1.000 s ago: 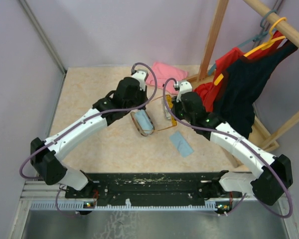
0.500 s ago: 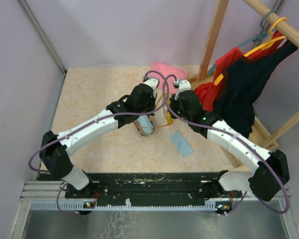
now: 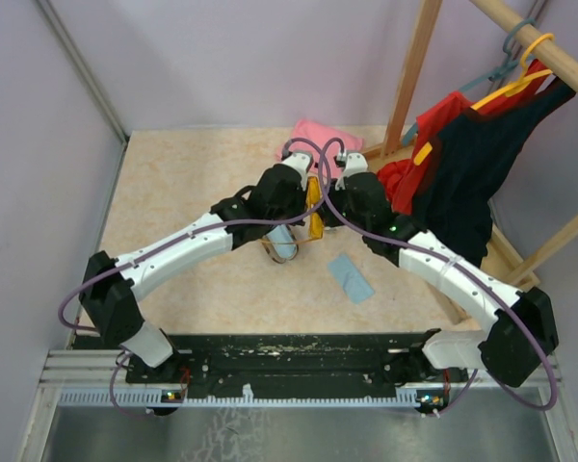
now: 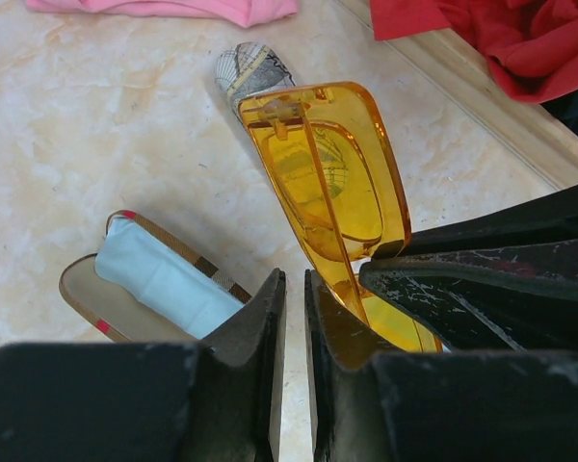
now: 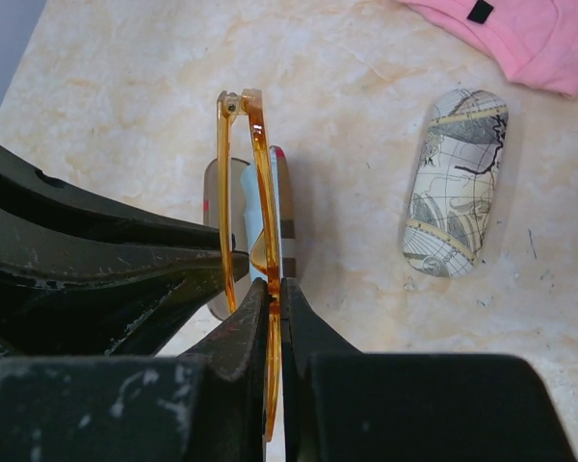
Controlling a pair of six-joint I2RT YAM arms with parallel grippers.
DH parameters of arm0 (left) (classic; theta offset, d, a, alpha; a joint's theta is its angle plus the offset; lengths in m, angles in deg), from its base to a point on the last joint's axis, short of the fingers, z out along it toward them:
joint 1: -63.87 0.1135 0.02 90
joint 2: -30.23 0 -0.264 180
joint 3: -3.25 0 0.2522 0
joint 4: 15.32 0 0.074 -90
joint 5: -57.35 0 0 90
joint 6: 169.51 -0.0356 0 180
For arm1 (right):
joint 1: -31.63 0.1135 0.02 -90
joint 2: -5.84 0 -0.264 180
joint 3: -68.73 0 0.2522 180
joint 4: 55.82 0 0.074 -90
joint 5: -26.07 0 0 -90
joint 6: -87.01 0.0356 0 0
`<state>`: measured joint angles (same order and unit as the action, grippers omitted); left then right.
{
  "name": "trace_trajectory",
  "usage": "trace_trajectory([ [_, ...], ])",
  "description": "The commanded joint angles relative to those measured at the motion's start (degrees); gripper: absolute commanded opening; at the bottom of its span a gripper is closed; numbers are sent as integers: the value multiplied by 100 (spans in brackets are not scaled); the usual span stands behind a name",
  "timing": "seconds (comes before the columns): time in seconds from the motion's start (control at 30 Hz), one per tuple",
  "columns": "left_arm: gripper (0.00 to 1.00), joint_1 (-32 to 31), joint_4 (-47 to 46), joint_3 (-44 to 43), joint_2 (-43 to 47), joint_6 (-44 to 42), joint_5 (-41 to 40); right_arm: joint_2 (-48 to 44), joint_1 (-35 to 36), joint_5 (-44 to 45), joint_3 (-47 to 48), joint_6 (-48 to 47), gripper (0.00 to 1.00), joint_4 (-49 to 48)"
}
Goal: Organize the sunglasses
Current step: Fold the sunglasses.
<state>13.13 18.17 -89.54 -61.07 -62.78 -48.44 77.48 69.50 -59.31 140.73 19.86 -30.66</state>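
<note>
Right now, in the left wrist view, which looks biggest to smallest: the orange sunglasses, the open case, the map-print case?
1. orange sunglasses, close to the camera, so enlarged
2. open case, partly hidden
3. map-print case, mostly hidden behind the sunglasses

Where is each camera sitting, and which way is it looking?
Top camera: high behind the robot, looking down at the table; left arm and right arm show.
Left wrist camera: rides the left arm, looks along the left pincer at the orange sunglasses; its fingers show.
Right wrist camera: rides the right arm, looks down past the right pincer gripping the sunglasses edge-on; its fingers show.
Both wrist views share the sunglasses and the patterned case.
</note>
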Motion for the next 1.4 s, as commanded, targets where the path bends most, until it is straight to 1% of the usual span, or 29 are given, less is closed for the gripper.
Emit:
trace_trajectory([
  [0.0, 19, -55, -216, 36, -131, 86, 141, 75, 63, -401, 70, 290, 0, -571],
  [0.1, 19, -60, -204, 44, -100, 70, 72, 72, 64, -408, 13, 332, 0, -596],
  [0.23, 20, -56, -76, 64, 91, 19, -250, 6, 13, -24, -66, 233, 0, -432],
  [0.33, 21, -41, 68, 89, 349, -25, -568, -52, -151, 285, -172, 100, 0, -279],
  [0.43, 22, -36, 127, 196, 762, -66, -726, -111, -457, 385, -347, 92, 0, -269],
  [0.67, 24, -35, 26, 842, 1652, -170, -450, -54, -1037, 867, -277, -23, 0, -406],
  [0.77, 18, -40, -82, 1261, 1925, -103, -204, 115, -1223, 922, 3, -46, 0, -354],
  [0.83, 10, -41, -147, 1524, 2036, 11, -21, 221, -1287, 964, 216, -48, 0, -302],
  [0.9, 2, -49, -157, 1701, 2064, 172, 163, 310, -1291, 963, 466, -54, 0, -230],
  [0.93, 0, -54, -146, 1775, 2048, 266, 235, 348, -1291, 961, 552, -11, 0, -201],
  [1.07, 0, -85, -200, 1940, 1895, 524, 328, 316, -1295, 788, 565, 171, 0, -248],
  [1.13, 0, -91, -281, 1895, 1739, 545, 194, 219, -1291, 667, 466, 245, 0, -302],
  [1.27, 0, -93, -415, 1603, 1401, 516, -208, -17, -1291, 434, 201, 300, 0, -377],
  [1.37, 0, -90, -329, 1255, 1142, 456, -389, -300, -1291, 190, -47, 337, 0, -522],
])
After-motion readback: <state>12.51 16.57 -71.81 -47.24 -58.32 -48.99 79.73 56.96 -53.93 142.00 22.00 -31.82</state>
